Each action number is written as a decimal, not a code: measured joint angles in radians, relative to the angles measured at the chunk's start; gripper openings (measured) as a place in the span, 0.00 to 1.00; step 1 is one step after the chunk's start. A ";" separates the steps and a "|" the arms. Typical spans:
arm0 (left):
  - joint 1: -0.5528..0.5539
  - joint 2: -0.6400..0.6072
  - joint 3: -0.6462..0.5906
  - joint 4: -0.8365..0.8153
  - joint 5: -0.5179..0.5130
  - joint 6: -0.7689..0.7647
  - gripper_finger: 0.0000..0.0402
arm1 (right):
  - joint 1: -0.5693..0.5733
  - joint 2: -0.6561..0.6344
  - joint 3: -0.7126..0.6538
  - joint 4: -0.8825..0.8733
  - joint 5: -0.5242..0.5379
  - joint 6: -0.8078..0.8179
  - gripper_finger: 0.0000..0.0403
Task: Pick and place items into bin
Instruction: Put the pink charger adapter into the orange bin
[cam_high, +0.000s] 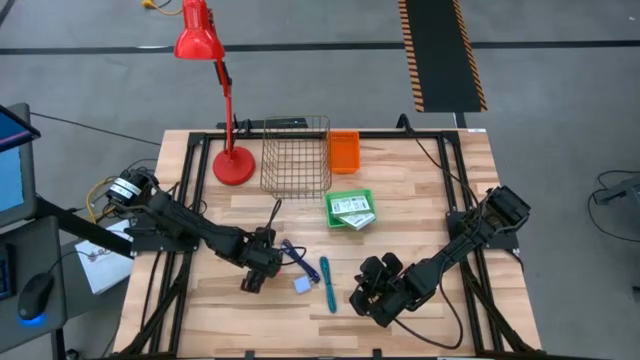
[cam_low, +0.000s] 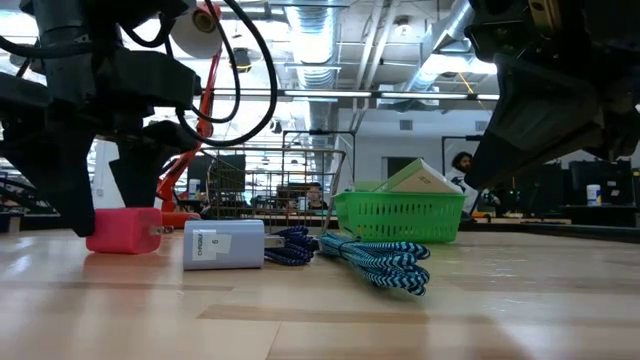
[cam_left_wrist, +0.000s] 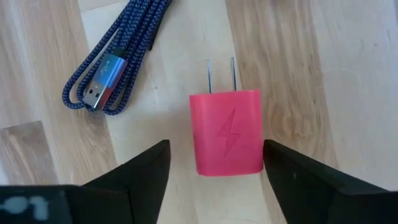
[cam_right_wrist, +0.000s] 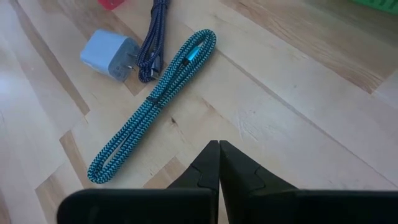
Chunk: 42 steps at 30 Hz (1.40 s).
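You are looking at a wooden table (cam_high: 400, 200) carrying a wire basket (cam_high: 296, 155), a green bin (cam_high: 350, 210) that already holds 2 white packets (cam_high: 352, 207), and an orange container (cam_high: 344, 151) just beside the basket.

Loose items are lying in the middle of the table, well apart from the bin: a teal braided cable (cam_right_wrist: 155, 99), a dark blue cable (cam_left_wrist: 118, 50), a pale-blue charger (cam_right_wrist: 109, 55) and a pink charger (cam_left_wrist: 227, 132).

The step in hand appears to be the pickup of the pink charger. The left gripper (cam_left_wrist: 214, 168) is down around it with its fingers spread wide — 1 on either side of the charger body, neither touching it, nothing held. The low view is showing the charger resting flat on the table.

The right gripper (cam_right_wrist: 219, 163) is waiting near the teal cable, fingers pressed together and empty.

For the next move, you are likely needing to close the left gripper squarely on the charger's flat sides — clear of the 2 prongs — then lift and carry it across to the green bin.
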 joint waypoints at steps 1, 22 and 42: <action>0.000 0.000 0.000 0.000 0.000 0.000 0.58 | 0.000 0.000 0.000 0.000 0.000 0.000 0.00; 0.000 0.000 0.005 -0.013 -0.053 -0.034 0.32 | -0.001 0.000 0.000 0.090 0.099 0.073 0.00; -0.001 0.000 0.398 -0.454 -0.458 0.076 0.32 | -0.101 -0.029 0.000 0.494 0.375 0.043 0.00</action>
